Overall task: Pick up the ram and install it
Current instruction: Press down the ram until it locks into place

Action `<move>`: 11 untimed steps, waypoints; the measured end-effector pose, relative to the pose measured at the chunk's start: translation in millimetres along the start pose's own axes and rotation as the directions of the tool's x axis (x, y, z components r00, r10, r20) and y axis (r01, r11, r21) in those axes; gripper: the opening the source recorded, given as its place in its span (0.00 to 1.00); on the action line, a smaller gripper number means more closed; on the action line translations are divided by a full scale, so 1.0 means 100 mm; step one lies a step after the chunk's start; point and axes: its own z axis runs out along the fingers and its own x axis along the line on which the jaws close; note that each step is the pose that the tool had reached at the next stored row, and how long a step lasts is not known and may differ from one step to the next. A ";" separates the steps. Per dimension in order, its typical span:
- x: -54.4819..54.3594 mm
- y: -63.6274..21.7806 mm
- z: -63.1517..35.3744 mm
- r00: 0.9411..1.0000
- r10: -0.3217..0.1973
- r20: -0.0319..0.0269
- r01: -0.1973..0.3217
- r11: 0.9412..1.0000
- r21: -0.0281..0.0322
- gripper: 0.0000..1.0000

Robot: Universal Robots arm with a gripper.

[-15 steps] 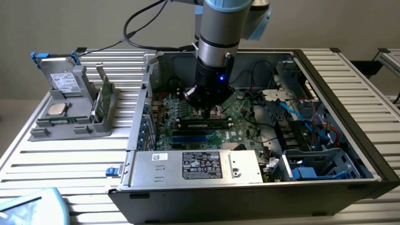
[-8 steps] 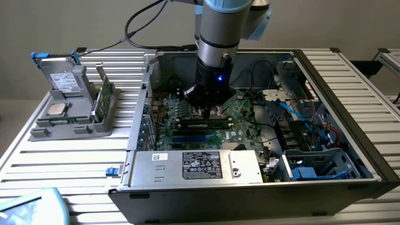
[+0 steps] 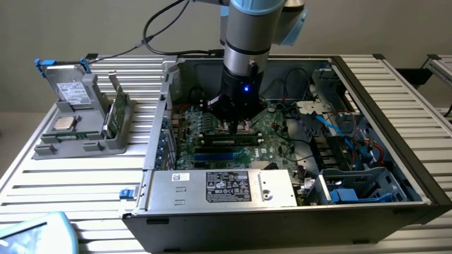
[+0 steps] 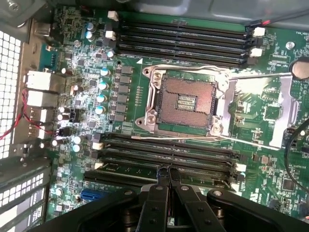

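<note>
Claw (image 4: 169, 175) clenched, tips together at the middle of the ram (image 4: 131, 170); they do not pinch its edge; cannot tell whether they touch it. Ram lies lengthwise along the memory slots (image 4: 166, 157), on the near side of the CPU socket (image 4: 186, 102). Full seating: cannot tell.

To do this well: stick upright and in line with its slot, notch matched to key, pressure straight down and even at both ends. Middle-only pressing could leave one end high. Latches (image 4: 240, 167) should close over the ends; mind the neighbouring slots.

Case (image 3: 282, 210): holds board (image 3: 265, 153) and, at its near side, power supply (image 3: 180, 198). Grey tray (image 3: 84, 148), the exterior view's left: square chip (image 3: 65, 123), upright green card (image 3: 115, 116).
</note>
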 end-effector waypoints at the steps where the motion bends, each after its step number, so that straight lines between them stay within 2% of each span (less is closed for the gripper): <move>1: 0.00 -0.001 0.000 1.000 0.009 0.000 -0.009 1.000 0.000 0.11; 11: 0.01 -0.049 -0.002 0.998 0.069 0.003 -0.069 0.998 -0.003 0.11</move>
